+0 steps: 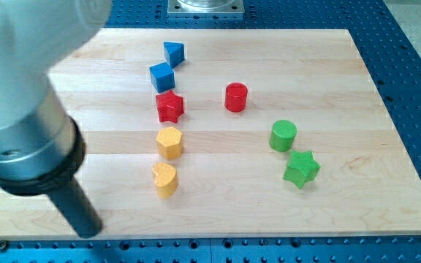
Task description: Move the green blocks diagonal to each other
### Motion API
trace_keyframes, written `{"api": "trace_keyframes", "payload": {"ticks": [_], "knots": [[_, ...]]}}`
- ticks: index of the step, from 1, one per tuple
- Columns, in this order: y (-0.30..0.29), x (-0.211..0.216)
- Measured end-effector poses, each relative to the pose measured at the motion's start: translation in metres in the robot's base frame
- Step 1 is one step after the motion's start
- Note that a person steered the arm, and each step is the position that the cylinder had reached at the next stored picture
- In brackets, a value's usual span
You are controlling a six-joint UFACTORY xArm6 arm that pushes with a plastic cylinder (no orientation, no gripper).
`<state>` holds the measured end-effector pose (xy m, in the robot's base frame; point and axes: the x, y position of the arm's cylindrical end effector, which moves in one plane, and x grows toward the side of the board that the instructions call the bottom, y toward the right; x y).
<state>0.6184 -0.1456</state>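
Note:
A green cylinder (283, 136) stands at the board's right of centre. A green star (301, 169) lies just below and to the right of it, almost touching. My tip (88, 231) rests near the board's bottom left edge, far to the left of both green blocks. The nearest block to the tip is a yellow heart (165, 179).
A column at centre left holds a blue triangle (173, 52), a blue cube (162, 76), a red star (169, 107), a yellow hexagon (169, 142) and the yellow heart. A red cylinder (236, 96) stands mid-board. The arm's bulky body (20, 102) covers the view's left.

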Motion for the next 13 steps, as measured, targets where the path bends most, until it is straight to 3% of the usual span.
{"api": "trace_keyframes", "payload": {"ticks": [1,2,3,4,5,6,7,8,10,11,12,13], "knots": [[0.09,0.0],[0.226,0.0],[0.327,-0.024],[0.332,-0.077],[0.303,-0.088],[0.232,-0.066],[0.146,-0.017],[0.117,-0.001],[0.137,-0.001],[0.228,-0.029],[0.282,-0.07],[0.286,-0.113]]}}
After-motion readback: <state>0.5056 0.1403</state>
